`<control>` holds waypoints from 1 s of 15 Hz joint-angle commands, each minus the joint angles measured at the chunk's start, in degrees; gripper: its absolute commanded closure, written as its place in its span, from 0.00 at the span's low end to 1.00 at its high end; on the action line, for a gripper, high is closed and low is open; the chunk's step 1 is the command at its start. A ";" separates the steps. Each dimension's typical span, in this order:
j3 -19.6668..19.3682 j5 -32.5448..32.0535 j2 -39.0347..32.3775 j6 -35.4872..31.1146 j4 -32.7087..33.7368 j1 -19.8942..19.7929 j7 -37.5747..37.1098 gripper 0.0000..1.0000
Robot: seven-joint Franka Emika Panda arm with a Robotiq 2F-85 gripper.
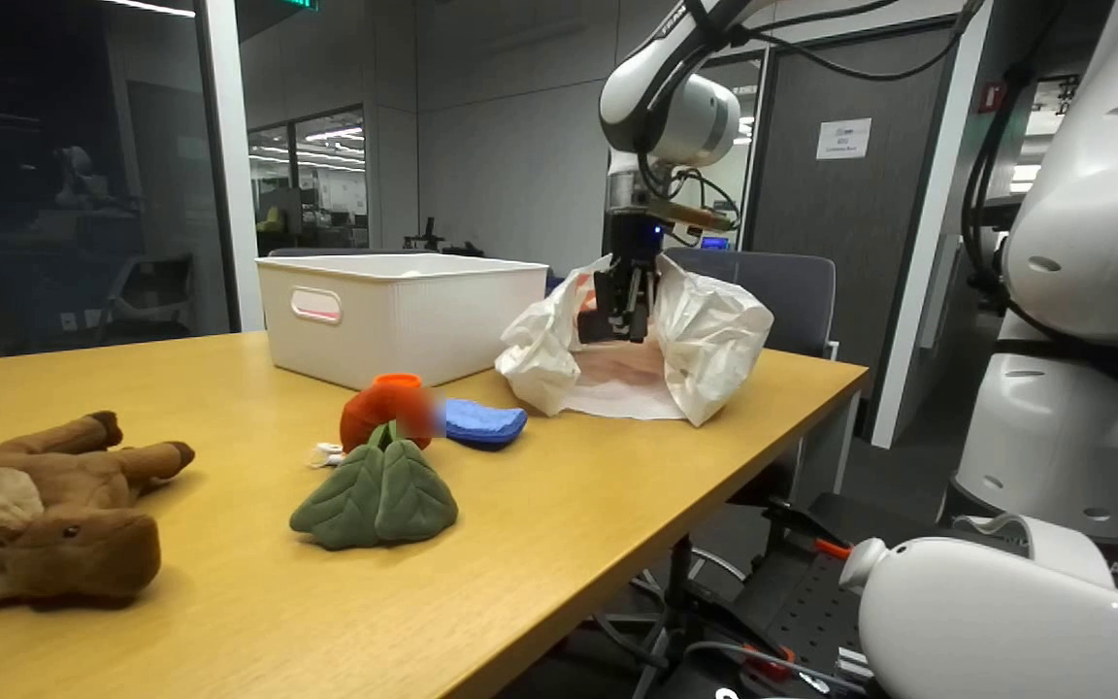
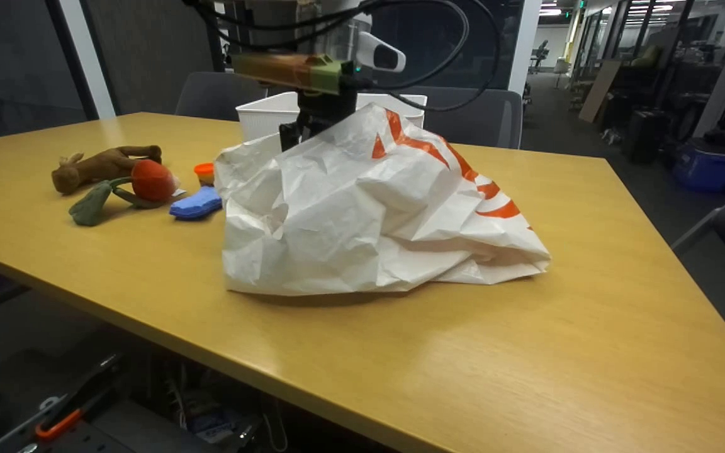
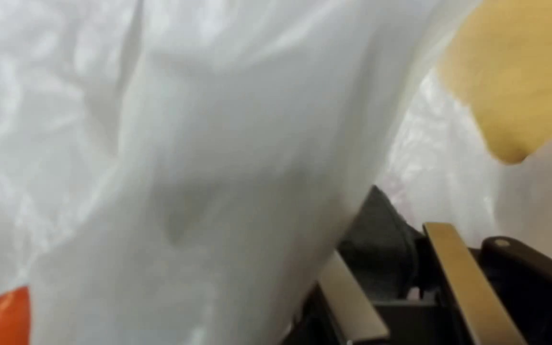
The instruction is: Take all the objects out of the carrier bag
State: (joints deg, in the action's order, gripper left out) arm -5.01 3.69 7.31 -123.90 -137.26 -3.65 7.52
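At the mouth of the crumpled white plastic carrier bag (image 2: 350, 220) with orange print, the gripper (image 1: 632, 325) pinches a dark grey, cloth-like object (image 3: 379, 254). On the yellow wooden table (image 2: 526, 358), a flat blue object (image 1: 483, 421) lies near the bag, a red-and-green plush flower (image 2: 152, 182) farther from it.

Orange-red markings (image 2: 502, 210) streak a white carrier bag (image 2: 331, 220). The worktop (image 1: 326, 621) is honey-yellow, the plush animal (image 1: 83, 529) brown, the plush flower (image 2: 152, 181) red and green.
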 commanded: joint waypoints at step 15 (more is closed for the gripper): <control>5.37 5.11 21.49 41.43 4.40 10.50 26.37 0.92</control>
State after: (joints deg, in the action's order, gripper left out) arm -2.47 5.94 22.16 -81.55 -131.07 2.70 33.93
